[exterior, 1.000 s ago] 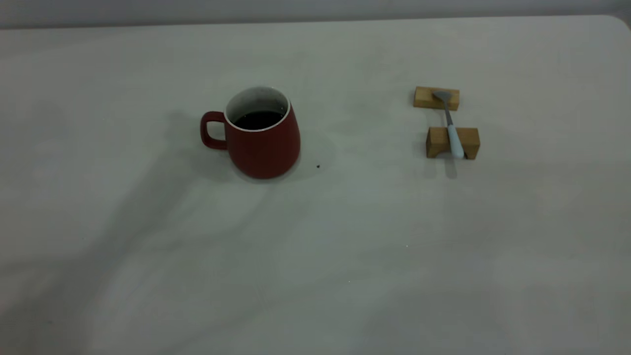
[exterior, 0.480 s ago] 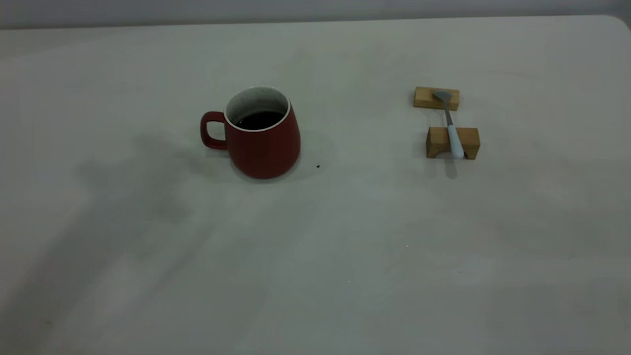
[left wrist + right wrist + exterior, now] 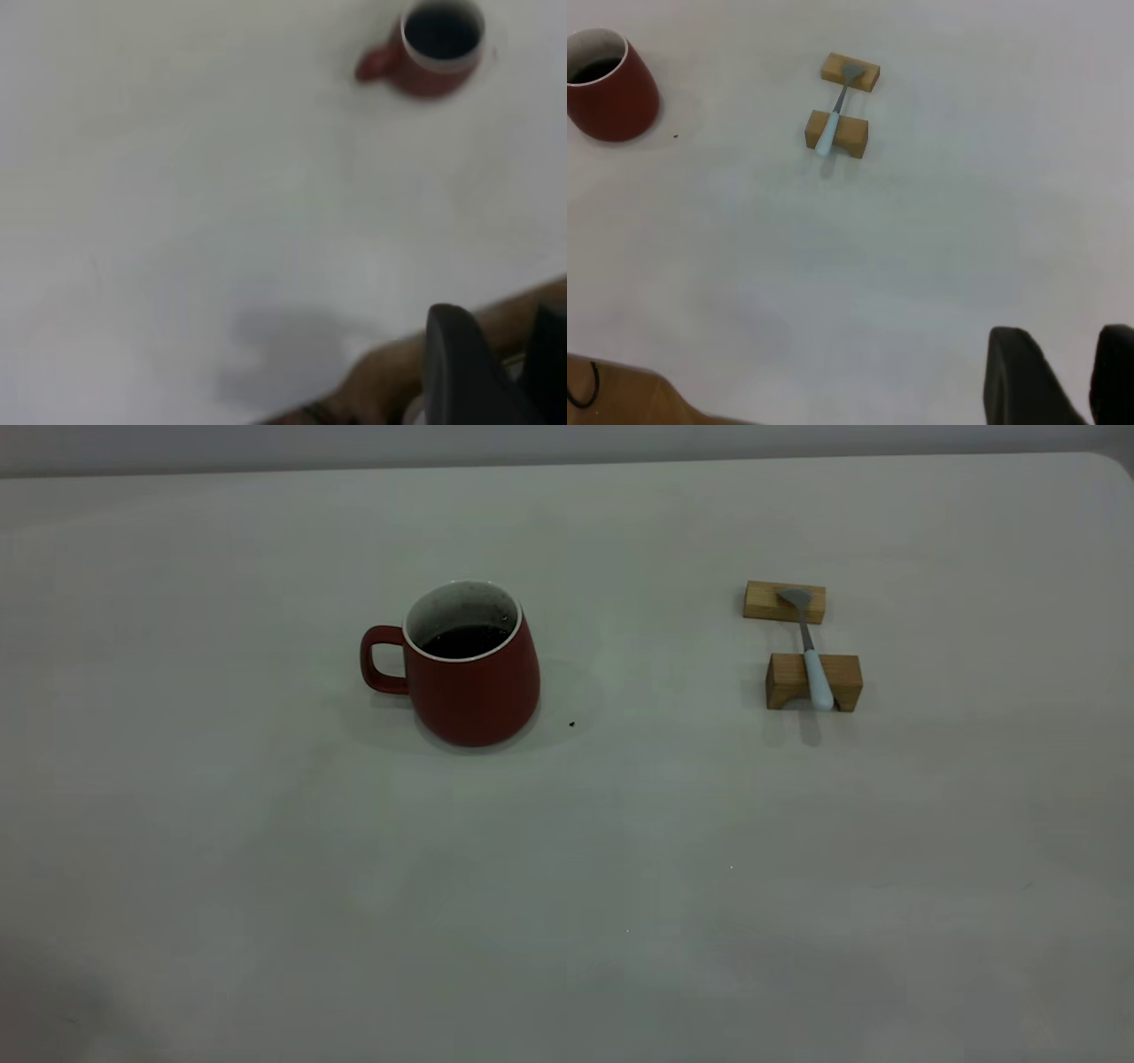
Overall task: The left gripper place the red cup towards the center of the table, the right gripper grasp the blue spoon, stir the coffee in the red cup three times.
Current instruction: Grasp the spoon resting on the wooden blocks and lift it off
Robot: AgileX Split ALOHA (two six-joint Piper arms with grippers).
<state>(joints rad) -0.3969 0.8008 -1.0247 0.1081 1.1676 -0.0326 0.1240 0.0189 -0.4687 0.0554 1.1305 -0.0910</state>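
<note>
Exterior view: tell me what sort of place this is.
Probably a robot test bench staged as a coffee setting: a plain off-white table, a red cup of coffee, and a blue spoon propped on two wooden blocks. The surroundings barely show.

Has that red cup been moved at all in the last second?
No. The red cup sits in the same place, with the tiny dark speck at the same gap off its base and its handle facing the same way.

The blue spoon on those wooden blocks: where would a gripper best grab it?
Probably the pale handle of the blue spoon, from above, fingers either side. It lies across two wooden blocks, bowl on the far one, so the thin neck spans a gap above the table.
</note>
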